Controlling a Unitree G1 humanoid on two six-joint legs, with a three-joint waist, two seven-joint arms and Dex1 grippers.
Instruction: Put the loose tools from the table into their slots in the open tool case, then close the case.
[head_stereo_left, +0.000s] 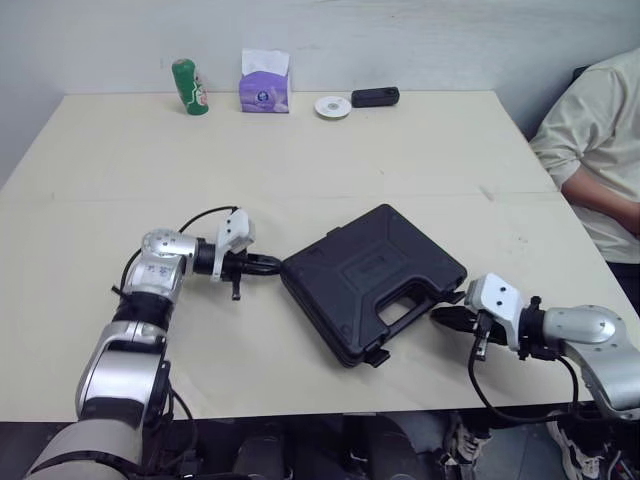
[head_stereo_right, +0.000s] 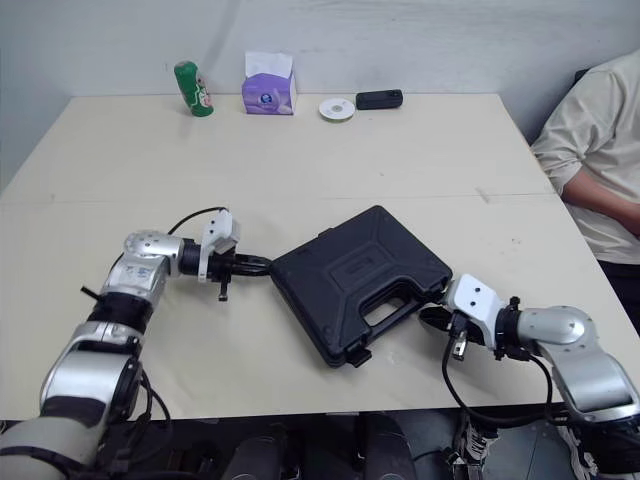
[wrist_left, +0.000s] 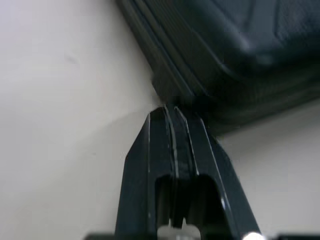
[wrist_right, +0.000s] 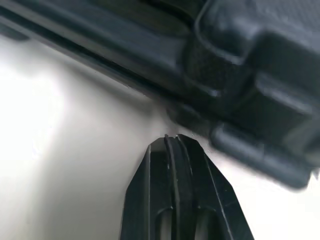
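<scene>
Left tool (head_stereo_left: 274, 265) and right tool (head_stereo_left: 441, 317), pinched together empty, flank the case (head_stereo_left: 365, 270).

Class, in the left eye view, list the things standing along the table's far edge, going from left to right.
Green can → purple tissue box → small white round dish → black oblong device.

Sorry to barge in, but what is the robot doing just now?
The robot is working on the black tool case, which lies closed in the middle of the table. Its left end effector, shut, sits at the case's left corner; the right end effector, also shut, is by the handle edge. A person sits on the right.
</scene>
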